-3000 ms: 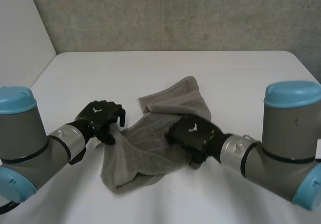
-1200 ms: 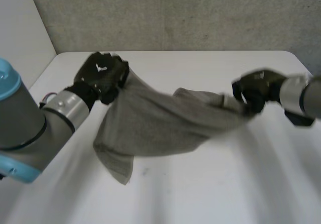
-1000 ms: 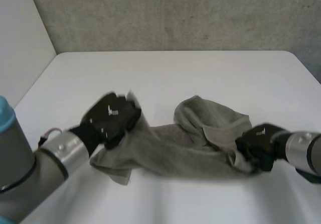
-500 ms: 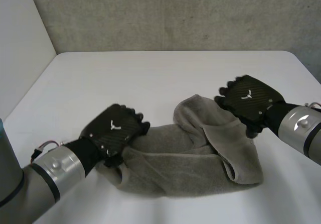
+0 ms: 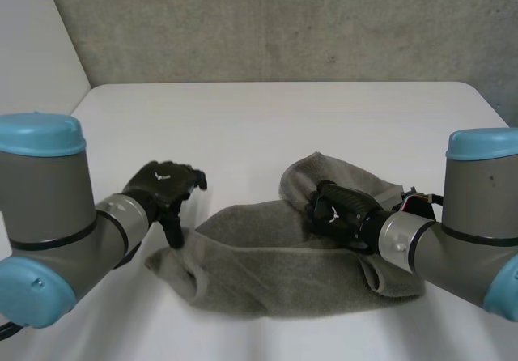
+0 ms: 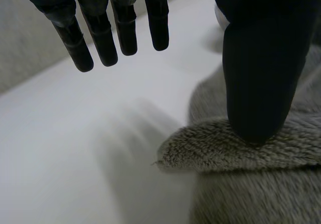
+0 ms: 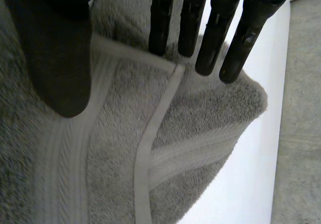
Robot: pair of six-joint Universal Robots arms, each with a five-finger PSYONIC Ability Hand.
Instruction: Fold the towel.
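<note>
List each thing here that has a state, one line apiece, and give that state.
towel: lying on the table in a loose, rumpled heap, not neatly folded.
left hand: open, fingers straight, thumb tip at the towel's end.
right hand: open, fingers straight over a hemmed edge of the towel.

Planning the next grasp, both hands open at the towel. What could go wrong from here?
1. The towel lies bunched in overlapping layers, not flat; folding now would likely come out lopsided.
2. The left hand has its fingers over bare table, with only the thumb at the towel's end edge; closing may catch little cloth.
3. The right hand is over a folded-over hem; it may pinch several layers.
</note>
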